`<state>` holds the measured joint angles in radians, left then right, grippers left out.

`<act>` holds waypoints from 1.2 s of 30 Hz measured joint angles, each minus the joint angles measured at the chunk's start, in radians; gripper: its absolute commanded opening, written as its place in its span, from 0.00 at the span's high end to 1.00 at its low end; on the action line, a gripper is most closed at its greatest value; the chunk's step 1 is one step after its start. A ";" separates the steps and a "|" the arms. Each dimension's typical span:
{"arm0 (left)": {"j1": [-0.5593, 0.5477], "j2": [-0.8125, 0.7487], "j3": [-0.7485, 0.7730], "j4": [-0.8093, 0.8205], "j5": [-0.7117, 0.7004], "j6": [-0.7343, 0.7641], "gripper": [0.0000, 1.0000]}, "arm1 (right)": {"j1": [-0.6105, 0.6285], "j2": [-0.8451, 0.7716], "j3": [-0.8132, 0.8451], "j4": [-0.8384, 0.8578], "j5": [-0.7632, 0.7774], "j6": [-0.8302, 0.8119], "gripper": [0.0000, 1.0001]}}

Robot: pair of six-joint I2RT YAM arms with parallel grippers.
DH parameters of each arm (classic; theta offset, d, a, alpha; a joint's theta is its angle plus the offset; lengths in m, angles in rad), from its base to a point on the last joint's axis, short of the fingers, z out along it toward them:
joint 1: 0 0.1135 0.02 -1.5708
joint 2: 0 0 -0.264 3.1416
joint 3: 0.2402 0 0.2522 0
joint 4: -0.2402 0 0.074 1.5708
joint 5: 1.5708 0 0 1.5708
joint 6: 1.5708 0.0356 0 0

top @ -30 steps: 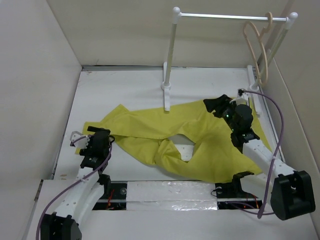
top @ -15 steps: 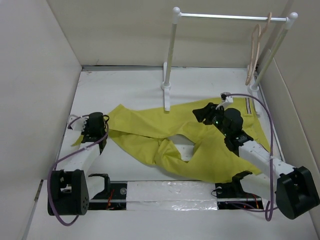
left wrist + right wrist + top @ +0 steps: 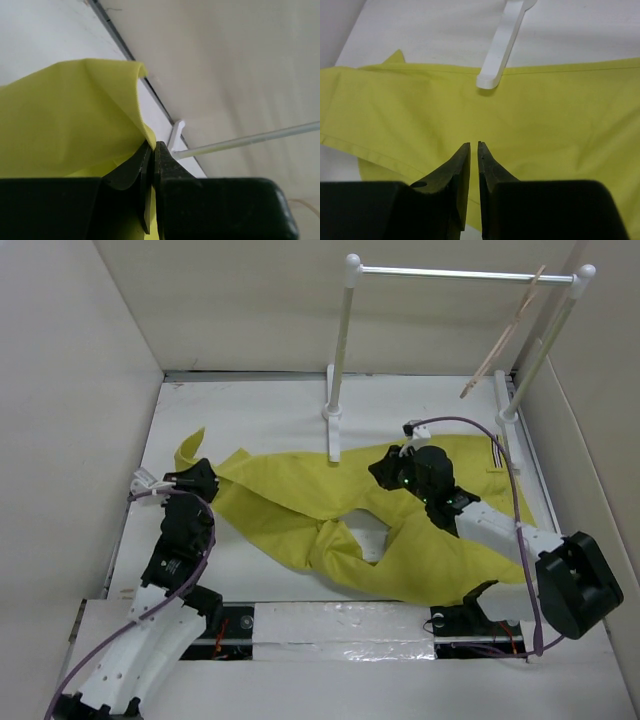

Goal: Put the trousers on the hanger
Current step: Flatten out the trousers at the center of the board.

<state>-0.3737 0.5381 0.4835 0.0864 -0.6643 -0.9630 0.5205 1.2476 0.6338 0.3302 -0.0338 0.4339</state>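
Observation:
The mustard-yellow trousers (image 3: 300, 500) lie spread across the white table, their striped waistband (image 3: 497, 453) at the right. My left gripper (image 3: 197, 473) is at the far end of the left leg and is shut on the trousers' cuff (image 3: 60, 115). The pinched cloth rises in a peak over the jaws (image 3: 152, 146). My right gripper (image 3: 381, 467) hovers low over the trousers' upper part (image 3: 545, 115); its jaws (image 3: 474, 145) are closed to a thin slit, with nothing between them. The hanger (image 3: 503, 335) hangs edge-on from the rail at the back right.
A white rack (image 3: 340, 360) with two posts and a metal rail (image 3: 250, 140) stands at the back. Its left foot (image 3: 500, 50) overlaps the trousers' edge. Cream walls enclose the table on the left, back and right.
My left gripper shut on the leg's cuff and lifted it well up. My right arm slid left over the trousers while its jaws closed. The hanger swung edge-on.

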 measured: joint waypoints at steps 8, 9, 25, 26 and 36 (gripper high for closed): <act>-0.005 -0.038 0.171 -0.036 0.154 0.095 1.00 | 0.063 0.124 0.134 -0.078 0.000 -0.069 0.42; -0.005 -0.027 0.201 -0.032 0.190 0.100 1.00 | 0.063 0.137 0.157 -0.095 0.002 -0.080 0.41; -0.006 -0.233 0.118 -0.250 0.302 0.076 1.00 | -0.092 0.566 0.363 -0.235 -0.096 -0.114 0.50; -0.006 -0.251 0.112 -0.282 0.301 0.074 1.00 | -0.075 0.559 0.335 -0.232 -0.100 -0.110 0.50; -0.006 -0.423 0.136 -0.473 0.244 0.089 1.00 | 0.020 0.348 0.029 -0.092 -0.139 -0.002 0.51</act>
<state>-0.3798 0.1150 0.6193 -0.3866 -0.4206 -0.8742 0.5404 1.5951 0.6632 0.2386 -0.1730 0.4316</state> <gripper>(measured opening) 0.010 0.484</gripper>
